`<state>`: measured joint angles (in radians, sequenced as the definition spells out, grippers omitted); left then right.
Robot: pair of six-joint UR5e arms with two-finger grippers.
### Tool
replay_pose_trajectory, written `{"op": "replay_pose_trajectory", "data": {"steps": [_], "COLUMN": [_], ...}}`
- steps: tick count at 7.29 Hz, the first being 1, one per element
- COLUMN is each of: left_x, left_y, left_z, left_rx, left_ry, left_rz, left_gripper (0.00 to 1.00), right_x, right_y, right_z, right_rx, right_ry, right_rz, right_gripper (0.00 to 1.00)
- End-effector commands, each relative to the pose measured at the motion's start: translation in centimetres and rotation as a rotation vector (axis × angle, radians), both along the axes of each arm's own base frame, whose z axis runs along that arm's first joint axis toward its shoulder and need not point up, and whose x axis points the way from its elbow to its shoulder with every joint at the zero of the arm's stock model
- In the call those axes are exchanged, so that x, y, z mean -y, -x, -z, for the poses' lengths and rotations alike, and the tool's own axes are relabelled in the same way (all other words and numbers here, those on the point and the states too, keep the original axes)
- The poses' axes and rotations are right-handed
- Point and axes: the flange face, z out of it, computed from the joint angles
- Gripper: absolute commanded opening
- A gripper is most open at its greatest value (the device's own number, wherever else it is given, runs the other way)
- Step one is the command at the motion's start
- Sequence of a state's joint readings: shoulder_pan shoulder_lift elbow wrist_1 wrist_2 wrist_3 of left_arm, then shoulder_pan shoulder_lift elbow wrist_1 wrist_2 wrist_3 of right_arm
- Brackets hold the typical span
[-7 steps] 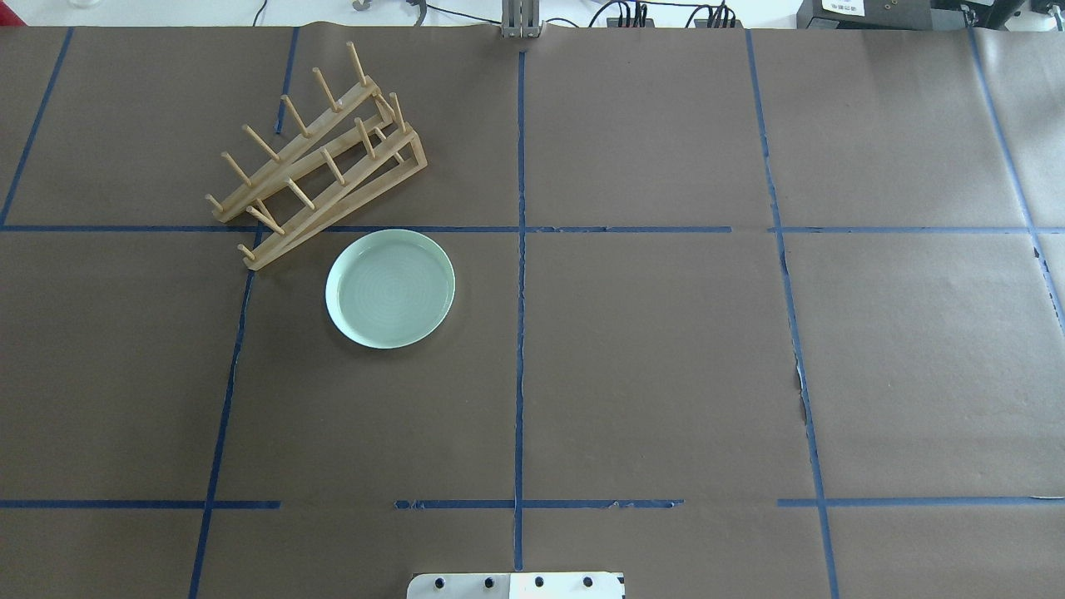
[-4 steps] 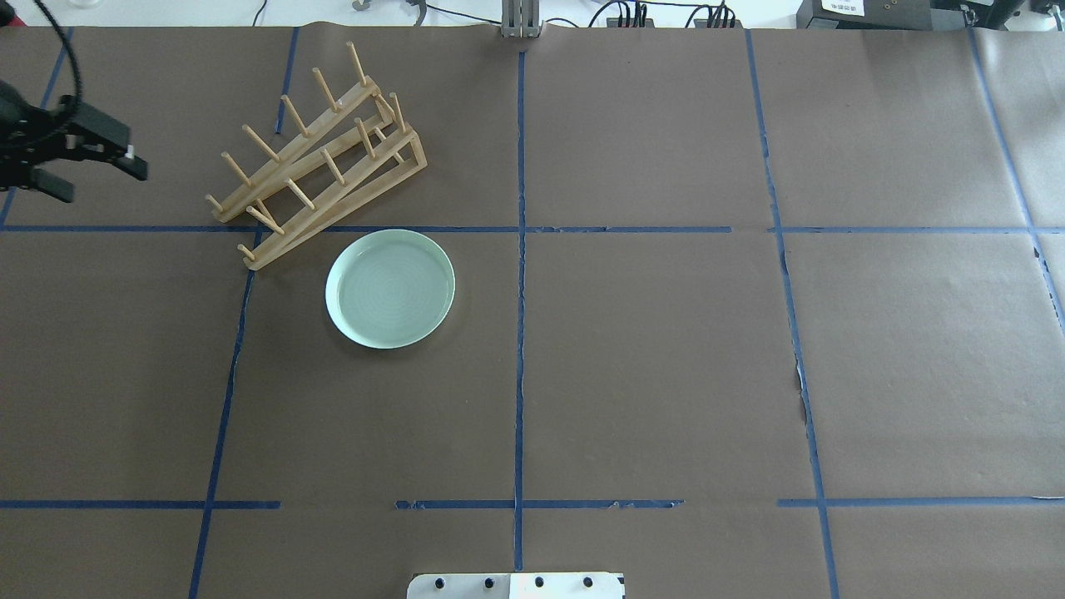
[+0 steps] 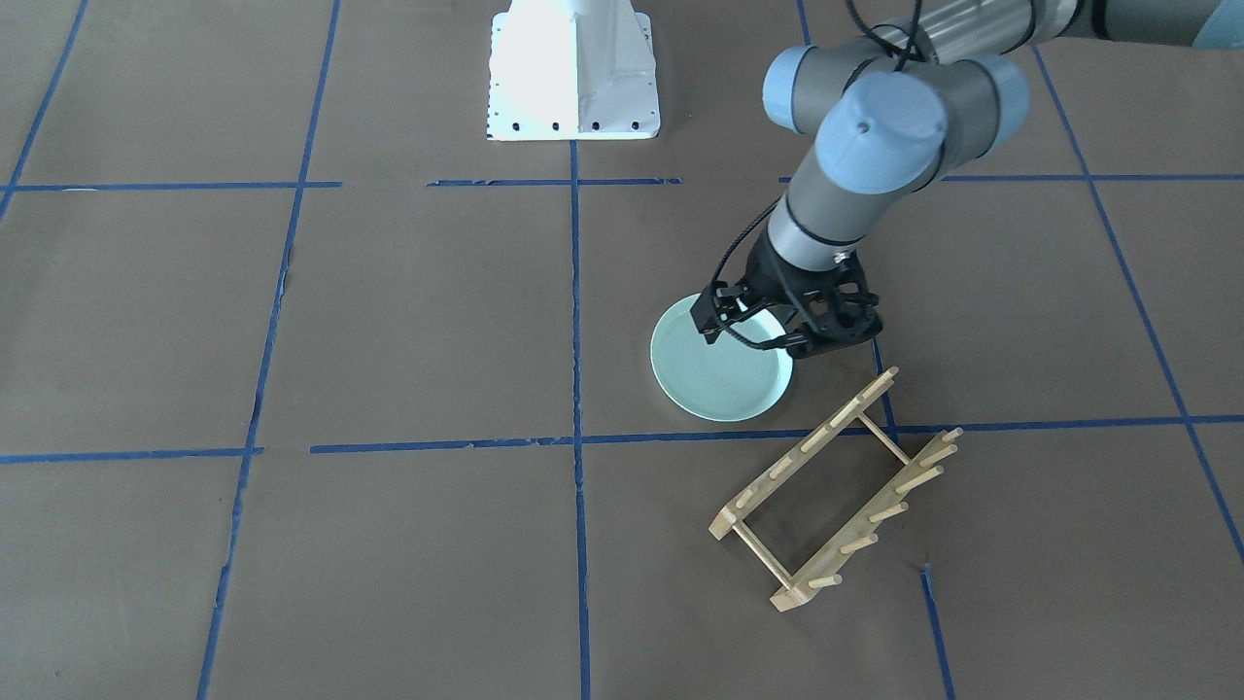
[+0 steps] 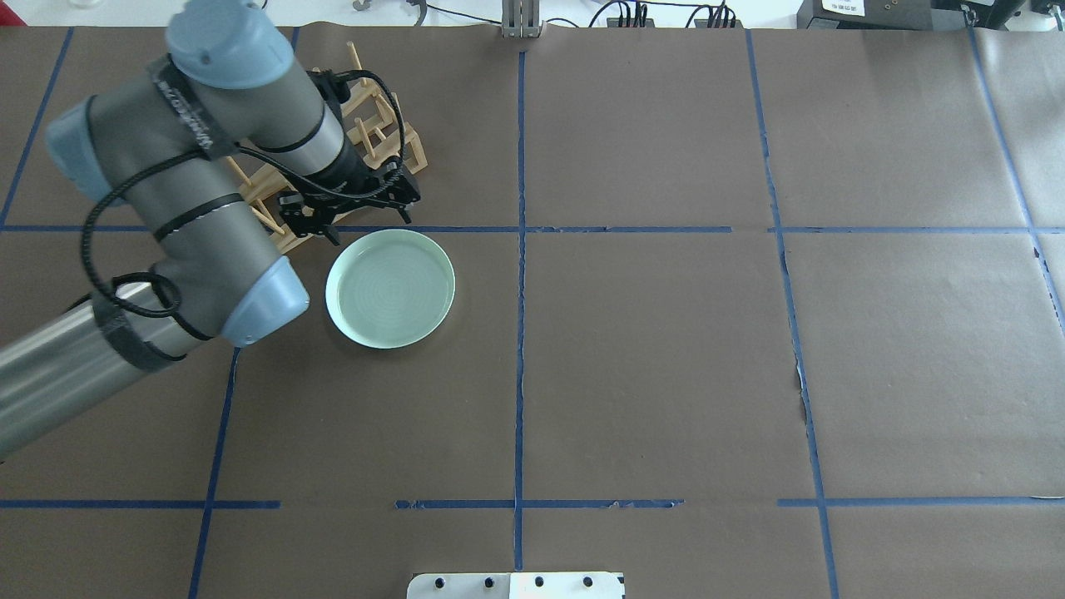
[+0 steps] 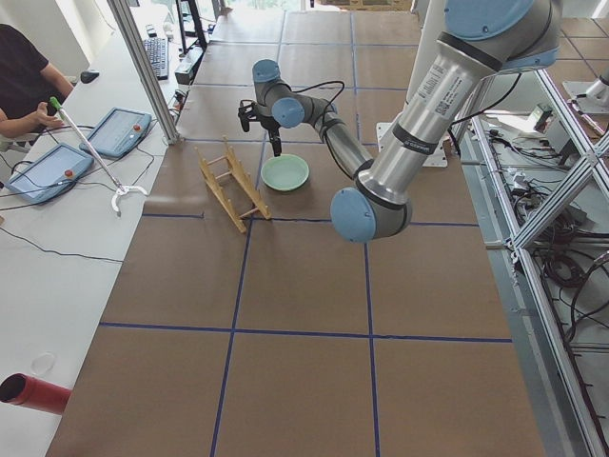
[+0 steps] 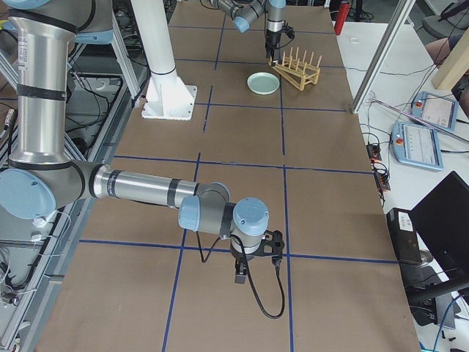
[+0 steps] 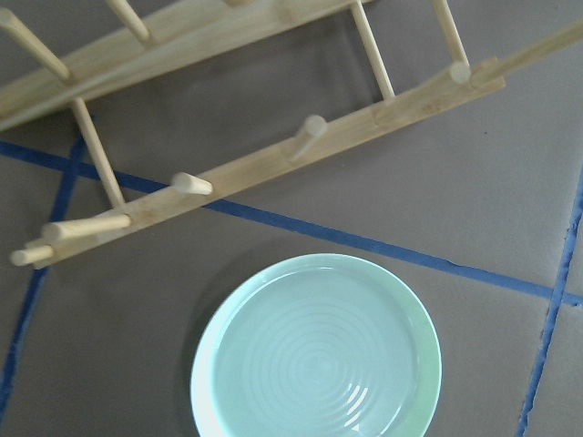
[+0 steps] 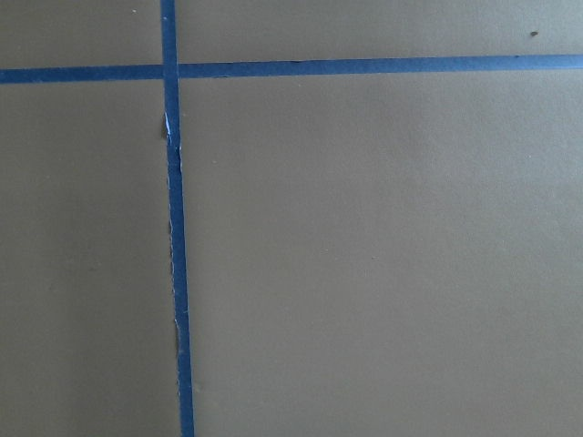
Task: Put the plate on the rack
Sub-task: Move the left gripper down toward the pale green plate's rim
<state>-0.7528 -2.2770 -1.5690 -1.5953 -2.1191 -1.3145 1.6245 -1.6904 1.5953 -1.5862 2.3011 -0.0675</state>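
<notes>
Now we log the left pincer (image 4: 369, 228) spread apart over the plate (image 4: 391, 291) rim, beside the rack (image 3: 836, 486) toward the surface's (image 4: 666, 374) far-left corner. Right pincer (image 6: 258, 265): open and empty.

Grey arm links (image 4: 208, 241), pale-blue joint caps (image 4: 225, 33), black cable (image 4: 85, 241), black fingers (image 3: 705, 316), white base (image 3: 573, 68).

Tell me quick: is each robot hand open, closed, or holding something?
Left hand: open, holding nothing, raised near the plate.
Right hand: open, holding nothing.
</notes>
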Motion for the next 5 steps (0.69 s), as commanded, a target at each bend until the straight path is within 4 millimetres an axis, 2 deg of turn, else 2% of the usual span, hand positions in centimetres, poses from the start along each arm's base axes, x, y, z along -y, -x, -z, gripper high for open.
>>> {"op": "replay_pose_trajectory", "data": {"steps": [1, 2, 3, 4, 5], "left_x": [0.0, 0.0, 0.2, -0.5, -0.6], "left_y": [-9.0, -10.7, -11.0, -12.2, -12.3], "left_z": [0.5, -0.3, -0.5, -1.2, -1.0], "left_rx": [0.103, 0.126, 0.133, 0.145, 0.133], "left_ry": [-0.021, -0.01, -0.01, -0.009, -0.017], "left_rz": [-0.012, -0.03, -0.035, -0.058, -0.06], "left_gripper": [0.99, 0.98, 0.93, 0.87, 0.82], "right_x": [0.0, 0.0, 0.1, 0.0, 0.0], "right_y": [0.0, 0.0, 0.0, 0.0, 0.0], "right_z": [0.0, 0.0, 0.1, 0.0, 0.0], "right_rx": [0.0, 0.0, 0.0, 0.0, 0.0], "right_ry": [0.0, 0.0, -0.002, 0.0, 0.0], "right_rz": [0.0, 0.0, 0.0, 0.0, 0.0], "right_gripper": [1.0, 1.0, 1.0, 1.0, 1.0]}}
